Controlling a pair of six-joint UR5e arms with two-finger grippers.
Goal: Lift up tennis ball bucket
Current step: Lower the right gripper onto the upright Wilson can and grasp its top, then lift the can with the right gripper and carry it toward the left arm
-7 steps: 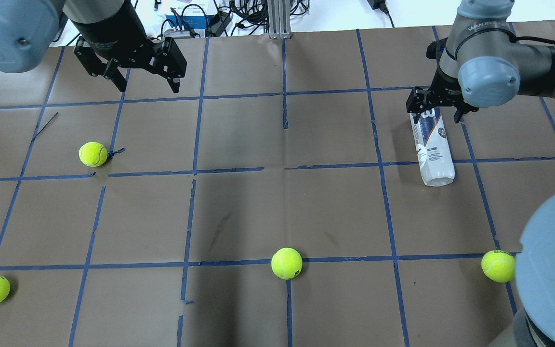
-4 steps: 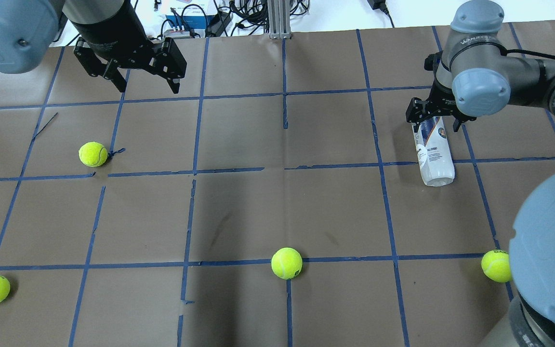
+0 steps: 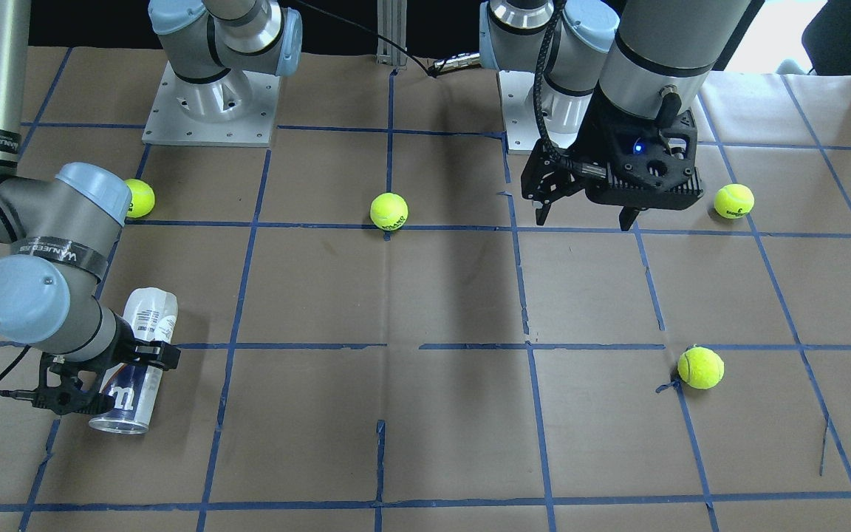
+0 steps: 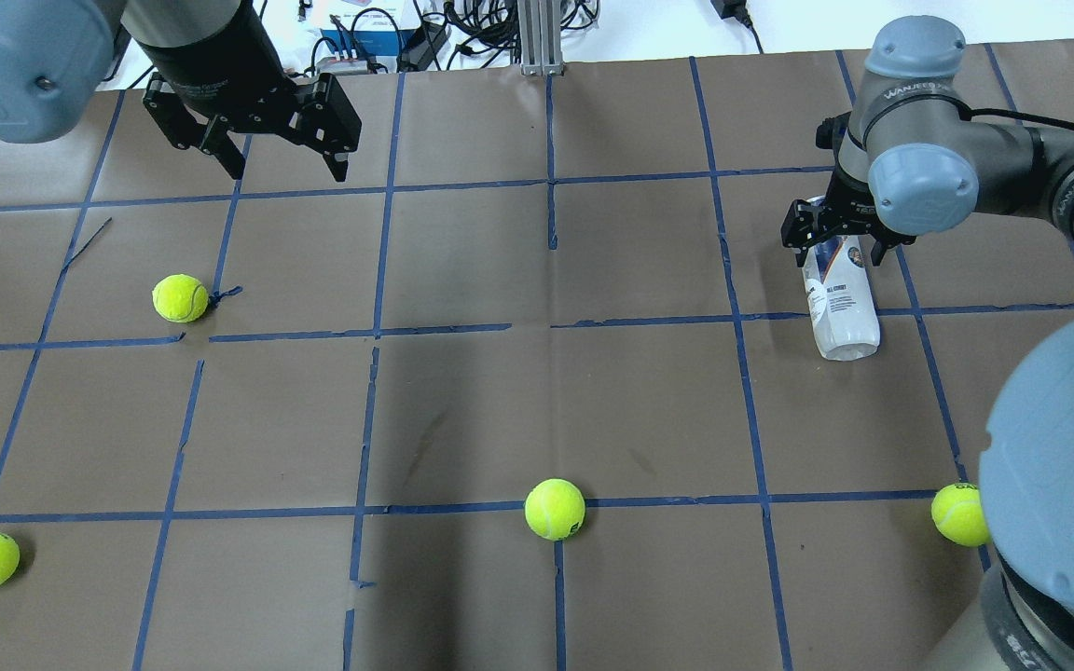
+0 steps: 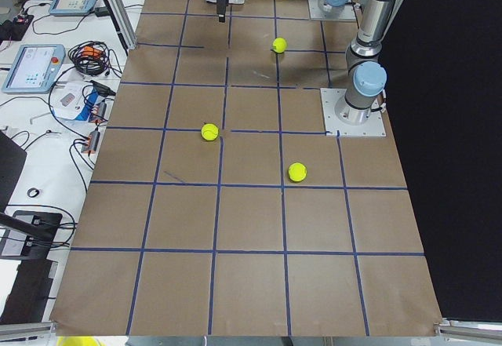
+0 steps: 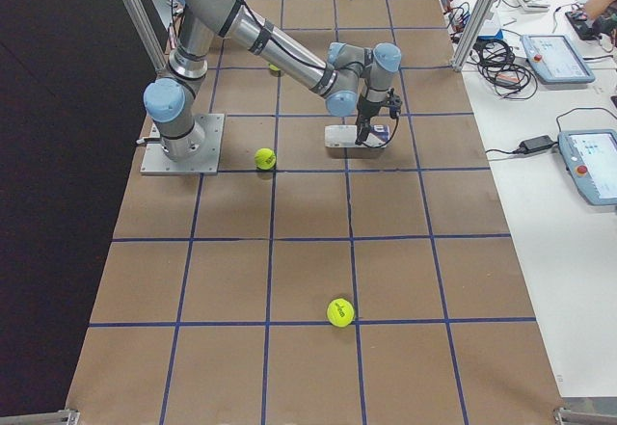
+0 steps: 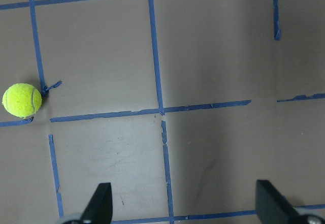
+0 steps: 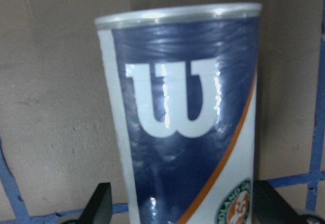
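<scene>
Spread wide, the right gripper (image 4: 837,244) is straddling the far end of the tennis ball bucket (image 4: 843,312) lying flat at far right, while the left gripper (image 4: 289,172) is hovering spread at far left.

We've got a table (image 4: 649,410) papered brown, with blue tape (image 4: 550,140) marking a square grid; some strips are torn or offset. We see a soft dark shadow (image 4: 462,410) down the middle. Along the operators' side runs a white bench (image 5: 47,150) with screen tablets (image 5: 31,67), loose cables (image 5: 90,52) and an aluminium post (image 5: 114,9) at the table edge. The opposite side is a black backdrop (image 5: 455,205); we can't tell curtain from wall. Light is even.
</scene>
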